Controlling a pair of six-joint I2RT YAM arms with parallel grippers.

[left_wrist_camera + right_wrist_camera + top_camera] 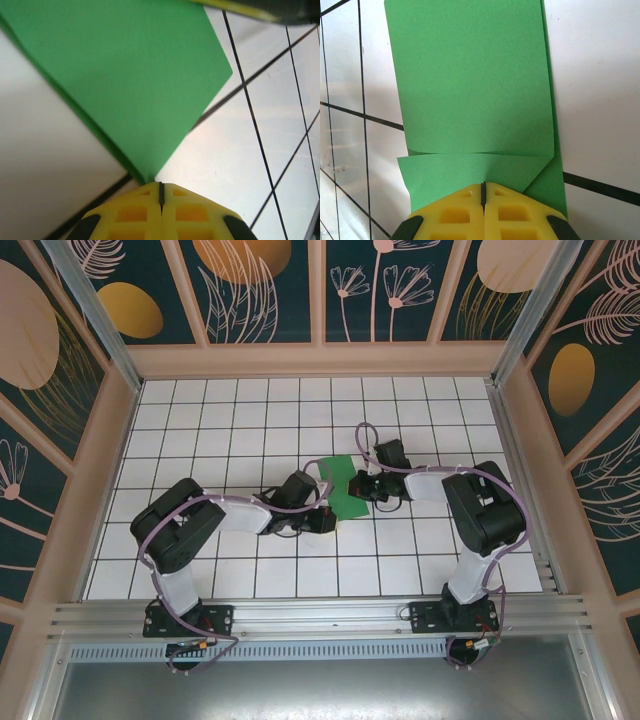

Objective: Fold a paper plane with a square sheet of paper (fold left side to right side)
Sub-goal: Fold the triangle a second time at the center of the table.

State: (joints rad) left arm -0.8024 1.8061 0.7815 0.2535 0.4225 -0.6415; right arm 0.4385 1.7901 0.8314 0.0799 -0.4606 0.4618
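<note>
The surface is a white table [200, 550] ruled into square tiles by thin black lines. Panelled walls [260, 290] close it in on three sides, dark teal with pale flower and leaf drawings, set in light wooden frames. A metal rail [320, 615] runs along the bottom of the overhead frame and carries the bases of both arms.

A single green sheet of paper [347, 500] lies flat just right of the centre of the overhead frame, between the two tools. The left gripper [330, 521] sits at its lower left edge and the right gripper [359, 487] at its right edge.

In the left wrist view the green sheet of paper [125, 75] fills the upper left of the frame and narrows to a corner at the bottom centre. That corner meets the tip of the left gripper [161, 184], whose yellow fingers are pressed together. Whether the corner is caught between them cannot be told.

In the right wrist view the green sheet of paper [470, 75] runs up the middle of the frame, with a folded flap across its lower part. The right gripper [483, 184] has its fingers pressed together too, and its tip rests over the sheet's bottom edge.

Counted: one sheet, two arms and two grippers.
</note>
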